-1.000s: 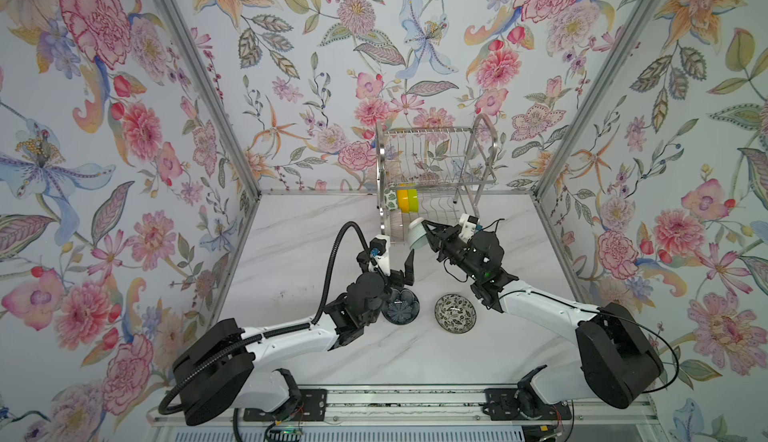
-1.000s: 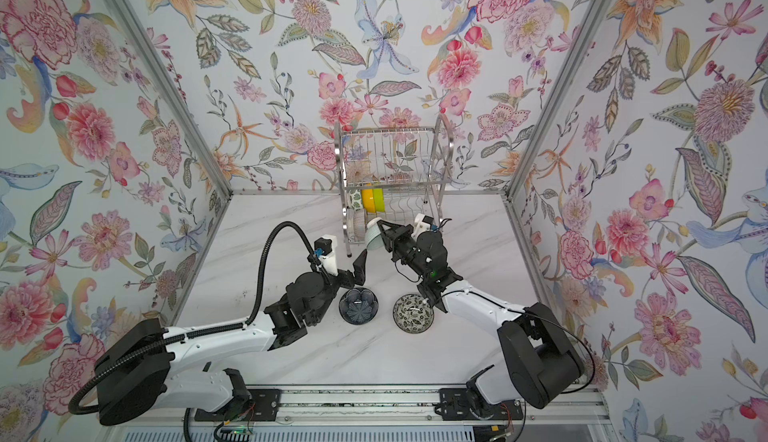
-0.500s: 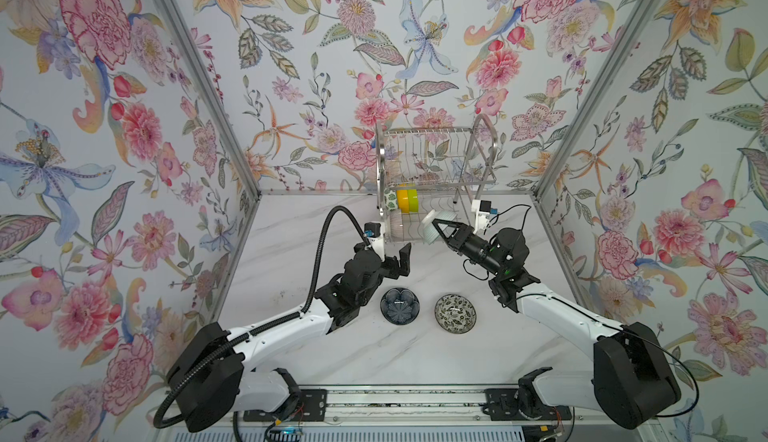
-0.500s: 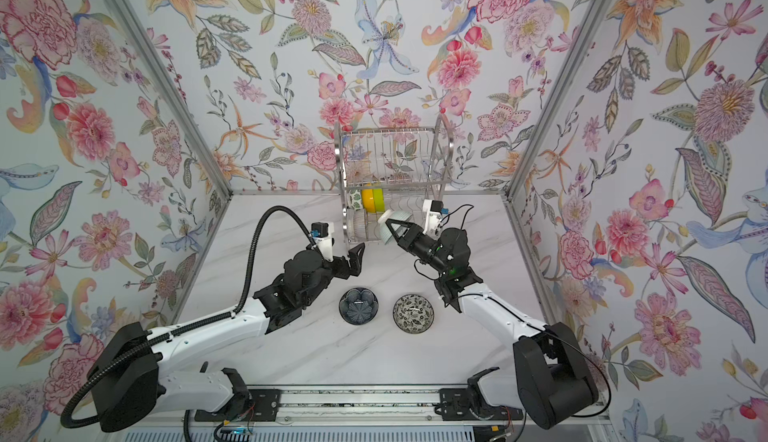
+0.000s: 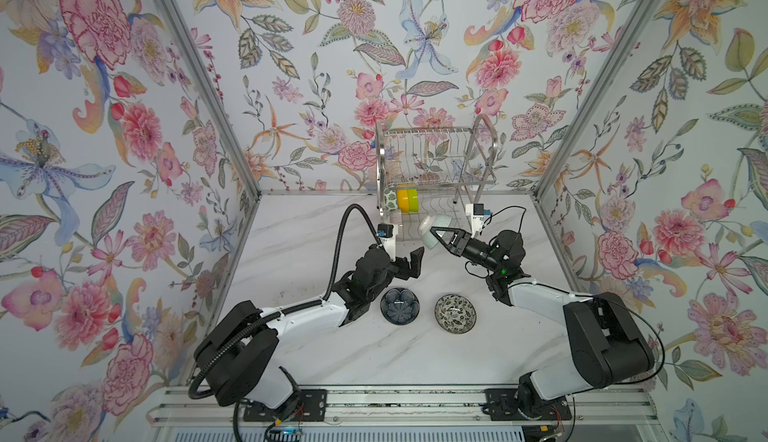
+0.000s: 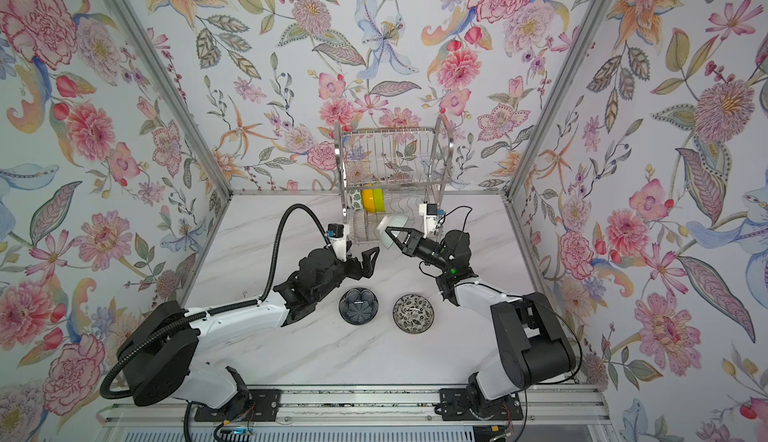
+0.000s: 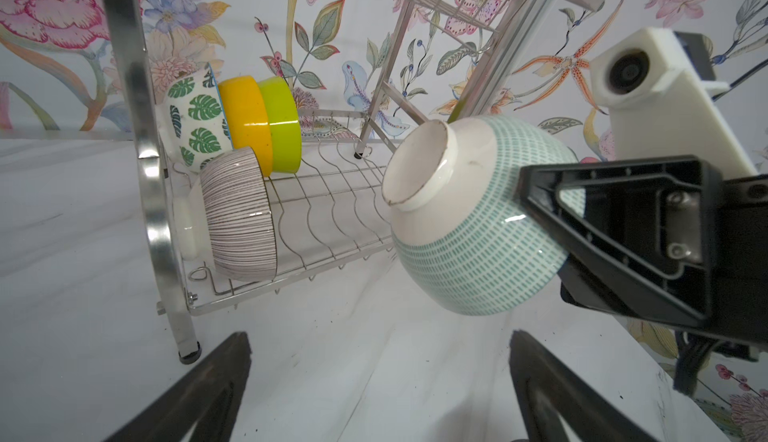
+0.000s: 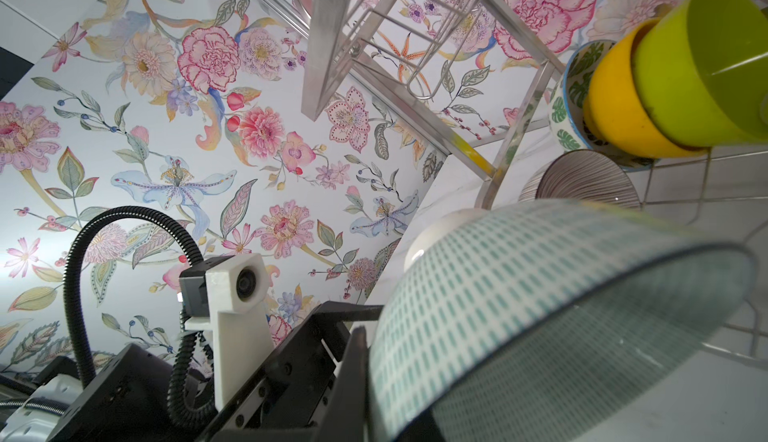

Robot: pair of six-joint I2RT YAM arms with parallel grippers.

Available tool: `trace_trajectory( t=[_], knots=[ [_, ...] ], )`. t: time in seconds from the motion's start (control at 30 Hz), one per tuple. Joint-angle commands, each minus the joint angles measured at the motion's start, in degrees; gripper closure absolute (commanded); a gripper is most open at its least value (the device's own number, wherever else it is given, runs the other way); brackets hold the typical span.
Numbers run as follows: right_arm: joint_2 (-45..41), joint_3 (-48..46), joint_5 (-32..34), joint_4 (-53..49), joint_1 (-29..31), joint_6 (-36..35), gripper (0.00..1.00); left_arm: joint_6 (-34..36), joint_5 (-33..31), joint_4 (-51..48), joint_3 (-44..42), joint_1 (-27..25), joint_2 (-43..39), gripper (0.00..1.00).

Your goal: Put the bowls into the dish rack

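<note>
Marble table (image 5: 374, 361): four bowls (image 7: 244, 122) in rack (image 7: 156, 194)

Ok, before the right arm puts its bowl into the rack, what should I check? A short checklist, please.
1. Right gripper shut on the pale green bowl: ok.
2. Free slots in the rack beside the striped bowl: ok.
3. Left gripper open, empty, apart from the held bowl: ok.
4. Gap between held bowl and shelf wires: cannot tell.
5. Blue bowl and floral bowl out of the path: ok.
</note>
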Motion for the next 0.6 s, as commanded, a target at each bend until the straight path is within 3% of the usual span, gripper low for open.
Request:
trace_trajectory(
  t=[0.0,0.23,0.57],
  knots=[
    [2.53,1.9,-3.96,9.5,-0.7,-1.63,1.0,1.72,3.01,6.18,-2.13,1.54,1.52,0.01],
    [9.37,3.23,-4.61,15.49,-1.83,0.72,1.0,6.27,5.31,7.84,-1.97,2.31,3.43,0.01],
    [17.84,7.57,-4.12,22.63,-3.21,6.59,1.0,16.02,-3.23,-0.26,0.58,2.32,5.77,0.01]
  ],
)
